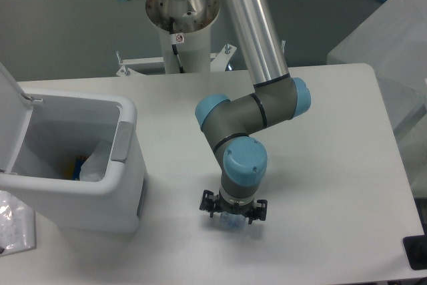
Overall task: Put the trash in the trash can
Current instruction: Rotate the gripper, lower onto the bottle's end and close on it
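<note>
— What colours is the arm (250,108)?
— Grey joints with light blue caps, a silver tube, and a black gripper (233,213) over something clear and bluish.
— And the bin (127,165)?
— White, with a grey panel; blue and yellow bits show inside. The table (333,165) is plain white.
</note>
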